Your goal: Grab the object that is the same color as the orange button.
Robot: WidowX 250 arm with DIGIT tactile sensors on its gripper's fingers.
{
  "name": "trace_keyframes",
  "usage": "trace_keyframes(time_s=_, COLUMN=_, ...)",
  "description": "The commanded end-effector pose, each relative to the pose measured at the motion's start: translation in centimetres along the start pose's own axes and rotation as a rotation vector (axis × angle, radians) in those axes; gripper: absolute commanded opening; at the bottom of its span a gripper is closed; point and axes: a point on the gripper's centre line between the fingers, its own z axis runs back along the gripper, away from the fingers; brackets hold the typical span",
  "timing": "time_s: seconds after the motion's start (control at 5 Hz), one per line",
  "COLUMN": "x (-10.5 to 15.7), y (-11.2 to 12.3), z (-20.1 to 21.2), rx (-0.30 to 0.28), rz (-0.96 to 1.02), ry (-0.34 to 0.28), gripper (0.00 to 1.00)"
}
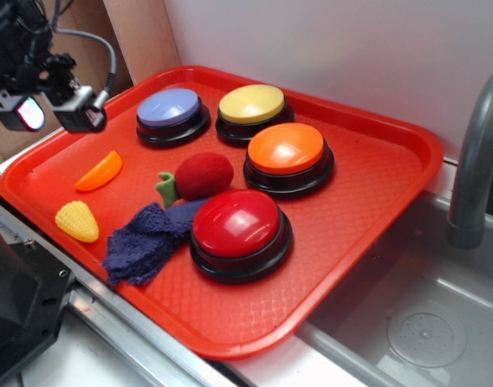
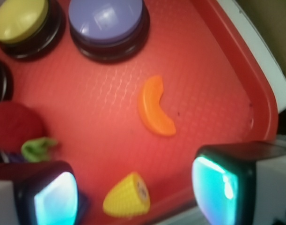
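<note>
Currently jaws of gripper stand wide open, empty, above tray left edge. Orange wedge lies ahead, btwn pads, apart; long axis approx. crosswise to jaw line in wrist view.

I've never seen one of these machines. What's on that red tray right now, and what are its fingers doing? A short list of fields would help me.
tray: red tray beside a sink
buttons: purple, yellow, orange button, red
matching item: orange slice, lying alone on bare tray
other items: toy corn, red fuzzy ball, blue cloth
gripper: above the tray's edge, holding nothing
fingers: spread apart, not touching the slice
</note>
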Motion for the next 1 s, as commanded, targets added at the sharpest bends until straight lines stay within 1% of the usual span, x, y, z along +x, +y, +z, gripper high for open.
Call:
trace_keyframes(time_s=0.0, x=1.5, y=1.4, z=-2.9, rx=0.015, rz=0.050, ry=-0.053, gripper=1.00)
trace_keyframes(time_s=0.4, x=2.3, y=2.1, z=-5.1, rx=0.011, rz=0.035, ry=-0.041, gripper=1.00)
trace_keyframes(time_s=0.8, x=2.7, y=2.5, z=-6.5, rx=0.032, rz=0.057, ry=-0.021, gripper=1.00)
